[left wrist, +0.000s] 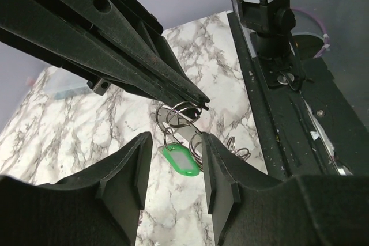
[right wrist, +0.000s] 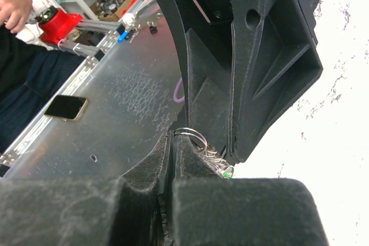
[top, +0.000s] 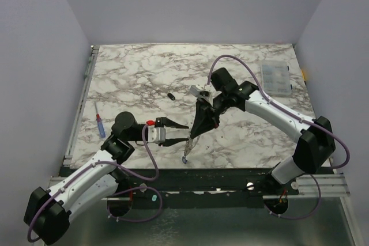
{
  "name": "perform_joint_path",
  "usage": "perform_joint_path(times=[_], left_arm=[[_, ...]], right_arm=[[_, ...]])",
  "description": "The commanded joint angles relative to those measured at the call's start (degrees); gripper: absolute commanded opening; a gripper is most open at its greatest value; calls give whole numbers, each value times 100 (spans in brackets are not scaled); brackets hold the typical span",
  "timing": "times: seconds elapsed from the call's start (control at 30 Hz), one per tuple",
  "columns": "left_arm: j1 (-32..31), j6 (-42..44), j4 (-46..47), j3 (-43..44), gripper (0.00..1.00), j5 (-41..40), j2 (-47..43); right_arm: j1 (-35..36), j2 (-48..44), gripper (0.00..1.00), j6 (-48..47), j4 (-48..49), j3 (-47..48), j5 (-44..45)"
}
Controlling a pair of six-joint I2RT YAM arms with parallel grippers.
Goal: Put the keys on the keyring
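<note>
marble surface (top: 144, 67), both arms reaching to its near middle; left arm (top: 86, 180) comes in low from the side, right arm (top: 282, 116) points nearly level

clear compartment box (top: 275, 78) far right and pen-like tool (top: 100, 120) far left, both well apart from the work

right jaws pressed together, pinching the keyring (left wrist: 180, 112) by its top coil; ring hangs off the surface, chain trailing below

left jaws spread, one on each side of the green key (left wrist: 181, 161), which dangles just under the ring; pads look close to it but not closed on it

blue key (top: 185, 158) at the chain's low end, near the surface edge; cannot tell whether it is threaded

small black cylinder (top: 171, 95) lies apart, behind the arms

step in hand, as judged: working the green key round the ring's coil. next move calls for a firm pinch on the green head and a fine turn along the split while the right holds steady; a slip could drop the key
</note>
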Motion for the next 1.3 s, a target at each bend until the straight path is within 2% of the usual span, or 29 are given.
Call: perform_joint_path(times=[0.0, 0.2, 0.27, 0.5, 0.73, 1.0, 1.17, 1.27], left_arm=[[-20, -61, 112, 235, 46, 327, 140], [-24, -91, 157, 272, 47, 356, 201], [-30, -113, 174, 288, 44, 428, 228], [-40, -126, 183, 235, 16, 357, 144], [-39, -128, 192, 137, 2, 165, -41], [-38, -200, 193, 132, 0, -30, -94], [-38, -242, 193, 106, 0, -357, -234], [-29, -262, 192, 105, 0, -486, -274]], right_arm=[[3, 138, 1, -247, -336, 260, -401], [11, 352, 1, -613, -784, 422, -447], [16, 452, 1, -784, -976, 515, -452], [23, 624, 1, -1093, -1442, 733, -325], [28, 537, 1, -960, -1313, 703, -271], [24, 445, 1, -546, -881, 576, -118], [28, -22, 11, 422, 242, 160, 289], [27, -468, 26, 1045, 1048, -181, 657]])
